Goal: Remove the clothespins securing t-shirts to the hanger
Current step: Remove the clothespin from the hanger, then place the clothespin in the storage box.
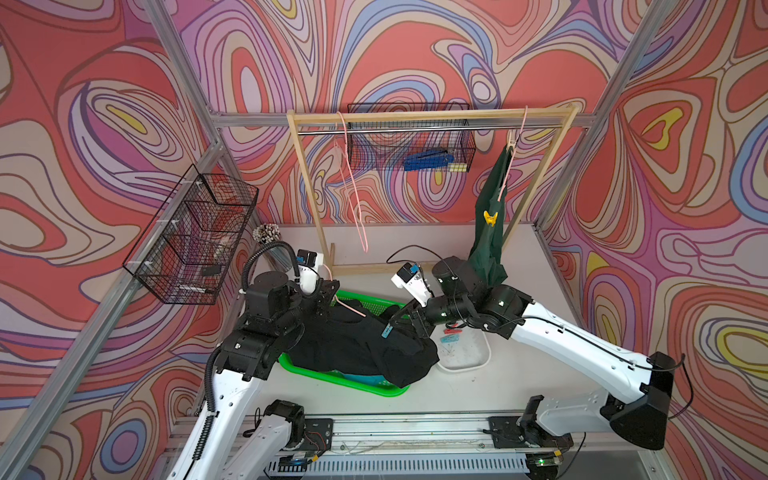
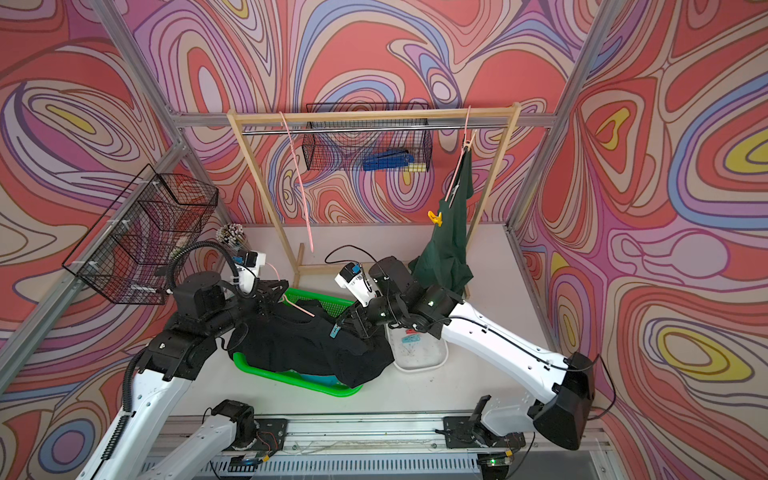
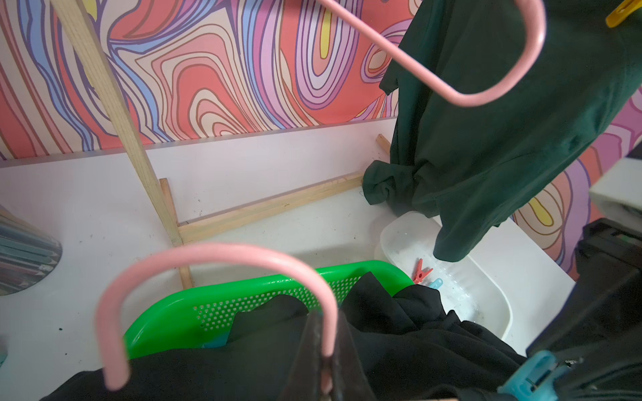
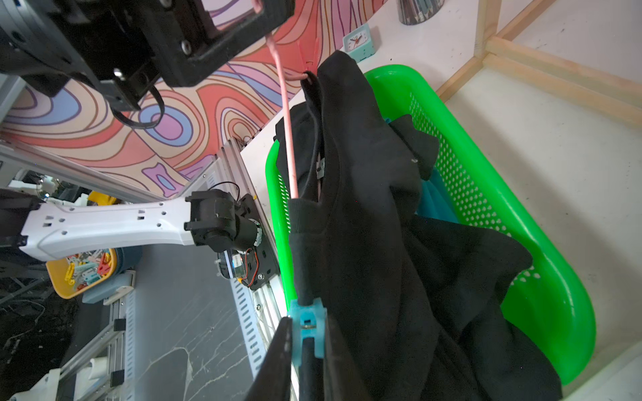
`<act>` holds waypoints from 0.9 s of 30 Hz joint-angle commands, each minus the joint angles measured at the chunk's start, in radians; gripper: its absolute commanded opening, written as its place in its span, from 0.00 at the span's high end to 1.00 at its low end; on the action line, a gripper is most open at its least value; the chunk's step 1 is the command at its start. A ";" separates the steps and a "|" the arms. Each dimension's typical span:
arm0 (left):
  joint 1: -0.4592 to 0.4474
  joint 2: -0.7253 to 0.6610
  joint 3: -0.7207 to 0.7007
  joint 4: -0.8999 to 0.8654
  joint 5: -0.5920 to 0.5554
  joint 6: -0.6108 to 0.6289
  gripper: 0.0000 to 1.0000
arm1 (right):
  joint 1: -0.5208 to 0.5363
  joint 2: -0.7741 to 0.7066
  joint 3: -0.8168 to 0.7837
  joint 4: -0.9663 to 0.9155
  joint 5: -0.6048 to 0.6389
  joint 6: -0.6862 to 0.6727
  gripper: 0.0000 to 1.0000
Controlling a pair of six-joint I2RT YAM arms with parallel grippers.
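Looks over halfway, with two loose clothespins (image 1: 450, 339) in the white tray (image 1: 467, 359) beside the green basket (image 1: 376, 392), left gripper (image 3: 328, 368) jaws shut on the pink hanger (image 3: 215, 248) above it, right gripper (image 4: 307, 350) jaws pinching the light blue clothespin (image 4: 307, 316) on the black t-shirt (image 1: 353, 345), dark green t-shirt (image 1: 490, 249) beyond still held by a yellow clothespin (image 1: 490, 218).

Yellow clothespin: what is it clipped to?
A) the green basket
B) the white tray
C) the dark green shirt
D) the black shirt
C: the yellow clothespin grips the edge of the hanging dark green shirt.
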 commanded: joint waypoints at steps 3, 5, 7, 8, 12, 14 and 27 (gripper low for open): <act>-0.001 -0.003 -0.004 0.021 -0.015 0.022 1.00 | 0.004 -0.027 -0.006 0.052 0.024 0.015 0.85; 0.000 -0.003 -0.005 0.023 -0.013 0.022 1.00 | 0.003 -0.037 -0.004 0.070 0.042 0.027 0.85; -0.001 -0.001 -0.006 0.024 -0.014 0.022 1.00 | 0.003 -0.056 -0.014 0.095 0.087 0.046 0.85; 0.000 0.002 -0.005 0.023 -0.015 0.023 1.00 | 0.003 -0.066 -0.022 0.108 0.105 0.056 0.85; 0.000 0.007 -0.005 0.019 -0.012 0.024 1.00 | 0.003 -0.112 -0.050 0.159 0.175 0.085 0.85; 0.000 0.006 -0.005 0.019 -0.015 0.024 1.00 | 0.004 -0.131 -0.055 0.169 0.209 0.091 0.85; 0.000 0.005 -0.004 0.020 -0.008 0.024 1.00 | 0.002 -0.214 -0.061 0.091 0.503 0.176 0.85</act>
